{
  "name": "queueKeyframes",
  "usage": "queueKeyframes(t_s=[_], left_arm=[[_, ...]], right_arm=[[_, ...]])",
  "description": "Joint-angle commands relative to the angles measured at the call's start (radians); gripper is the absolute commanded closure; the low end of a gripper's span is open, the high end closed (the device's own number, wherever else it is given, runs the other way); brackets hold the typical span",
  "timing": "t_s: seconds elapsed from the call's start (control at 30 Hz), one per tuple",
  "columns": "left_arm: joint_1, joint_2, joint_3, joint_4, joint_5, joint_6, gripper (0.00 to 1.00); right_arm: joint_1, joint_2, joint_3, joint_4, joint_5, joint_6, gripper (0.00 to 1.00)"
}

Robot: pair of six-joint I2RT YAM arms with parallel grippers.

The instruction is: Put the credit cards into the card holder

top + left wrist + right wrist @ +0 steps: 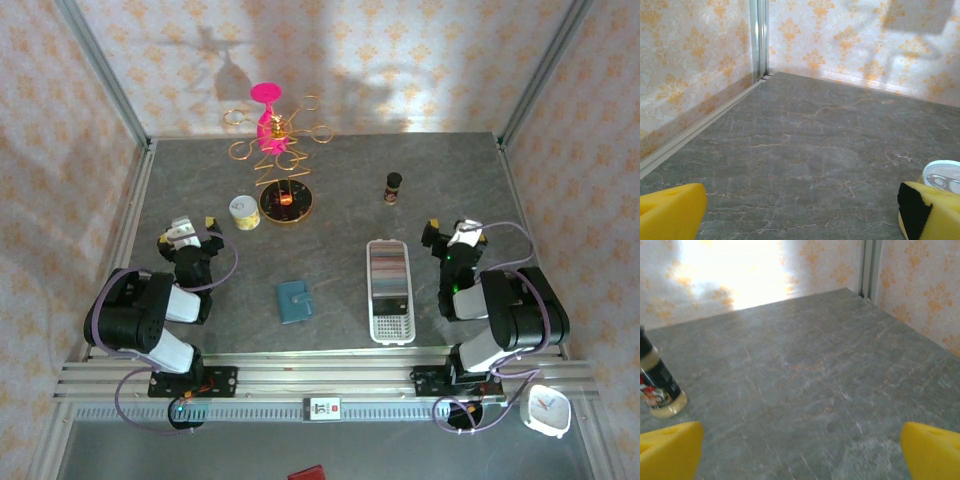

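With left gripper [187, 231] and right gripper [457, 228] spread wide and empty, the closed wallet [295, 301], right of the left fingers [210, 222], should be opened flat before 1 card [390, 268] is lifted.

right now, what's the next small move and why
Probably bring the left fingers over the holder to open it: it lies shut between the arms, nearer the left one. Those and the right fingers are open and empty; the cards seem to sit in the tray.

Teal card holder [294, 301], white slotted tray [391, 291], grey marbled table [340, 200], orange-patterned walls [380, 50].
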Motion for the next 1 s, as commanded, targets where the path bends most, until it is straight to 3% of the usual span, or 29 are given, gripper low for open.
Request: queueKeyframes(t_s=[0.0, 0.97], left_arm=[[0.004, 0.01, 0.0, 0.094, 0.011, 0.016, 0.01], [0.003, 0.005, 0.01, 0.066, 0.025, 0.022, 0.01]], right_arm=[[-0.01, 0.0, 0.021, 0.029, -0.025, 0.023, 0.0], [-0.01, -0.005, 0.018, 0.029, -0.028, 0.019, 0.0]])
